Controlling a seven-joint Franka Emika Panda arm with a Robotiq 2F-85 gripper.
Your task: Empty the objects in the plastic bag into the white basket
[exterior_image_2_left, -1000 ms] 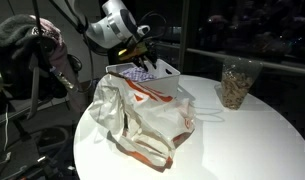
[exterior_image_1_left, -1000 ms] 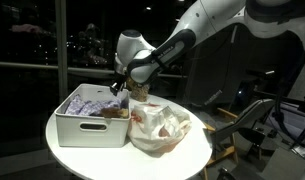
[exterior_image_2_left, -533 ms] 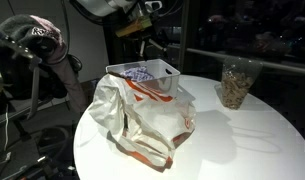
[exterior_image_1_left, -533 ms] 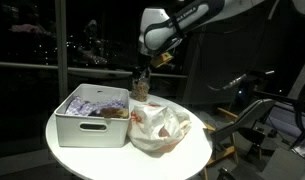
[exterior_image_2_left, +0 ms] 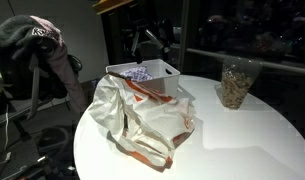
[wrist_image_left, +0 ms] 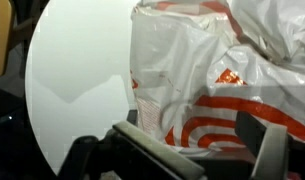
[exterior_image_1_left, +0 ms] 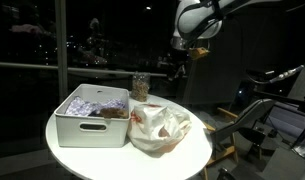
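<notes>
The white basket [exterior_image_1_left: 92, 130] [exterior_image_2_left: 168, 86] stands on the round white table. In it lie a pale lilac patterned piece [exterior_image_1_left: 94, 98] [exterior_image_2_left: 140, 73] and brownish pieces [exterior_image_1_left: 115, 112]. The plastic bag [exterior_image_1_left: 160, 128] [exterior_image_2_left: 137, 122], thin white film with red-orange print, lies crumpled beside the basket. In an exterior view my gripper [exterior_image_1_left: 174, 68] hangs high above the table, behind the bag and away from the basket. In the wrist view the gripper [wrist_image_left: 207, 150] is open with nothing between its fingers [wrist_image_left: 157, 155]; the bag [wrist_image_left: 207, 70] fills the picture below it.
A small clear jar [exterior_image_1_left: 140, 87] [exterior_image_2_left: 235, 83] with brownish contents stands near the table's [exterior_image_1_left: 112, 156] [exterior_image_2_left: 242, 140] far side. The table's round edge shows at the left in the wrist view, dark floor beyond it. Chairs and dark clutter surround the table.
The arm has lifted from the basket's rim and swung up and away over the bag. The jaws have opened. Basket, bag and jar have not moved.
</notes>
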